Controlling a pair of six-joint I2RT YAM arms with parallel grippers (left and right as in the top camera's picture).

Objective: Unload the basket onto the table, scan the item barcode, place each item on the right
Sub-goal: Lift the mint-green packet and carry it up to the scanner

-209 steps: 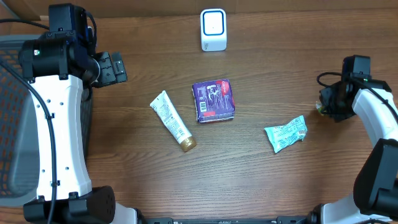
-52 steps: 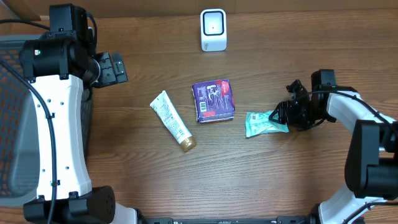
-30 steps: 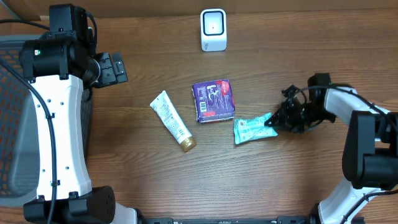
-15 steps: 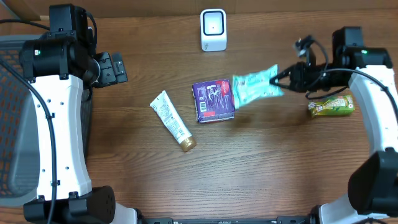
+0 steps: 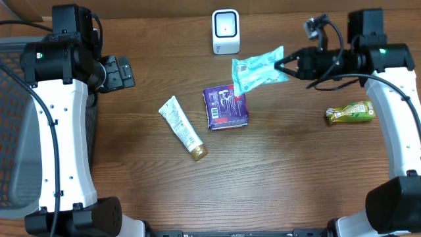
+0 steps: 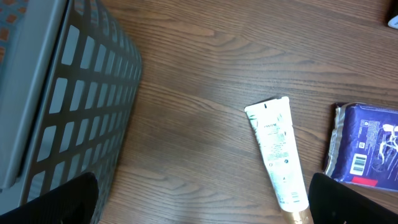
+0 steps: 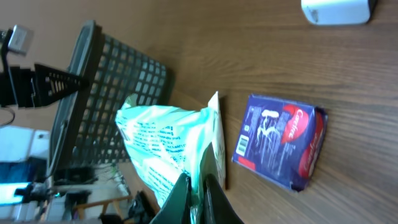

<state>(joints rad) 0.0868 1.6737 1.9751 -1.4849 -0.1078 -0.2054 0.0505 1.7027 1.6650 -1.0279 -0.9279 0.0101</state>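
**Right arm holds the mint packet up near the scanner**

The right gripper (image 5: pixel 281 67) is closed tight on one end of a crinkled mint-green plastic snack packet (image 5: pixel 256 70). In the right wrist view the two dark fingers (image 7: pixel 180 194) are pressed together on the packet's sealed edge, and the rest of the packet (image 7: pixel 165 146) fans out beyond them. The packet is held off the brown wooden desk (image 5: pixel 276 184). From overhead it sits just in front of and to the right of the white box-shaped barcode scanner (image 5: pixel 225 31), which stands at the middle of the desk's far edge. The packet's lower corner overlaps the top right corner of a flat purple foil-wrapped pack (image 5: pixel 226 106) lying at the middle of the desk. A barcode can be made out on the mint packet.

The left gripper (image 5: pixel 120 71) is near the desk's far left corner with its jaws spread fully apart and nothing between them. The left wrist view shows only its dark fingertips (image 6: pixel 73 200) at the bottom corners.

A white squeeze tube with a gold cap (image 5: pixel 183 128) lies slantwise on the desk just left of the purple pack. A small green drink pouch (image 5: pixel 350 112) lies near the desk's right edge. A grey plastic lattice basket (image 6: pixel 74 106) stands along the left edge.
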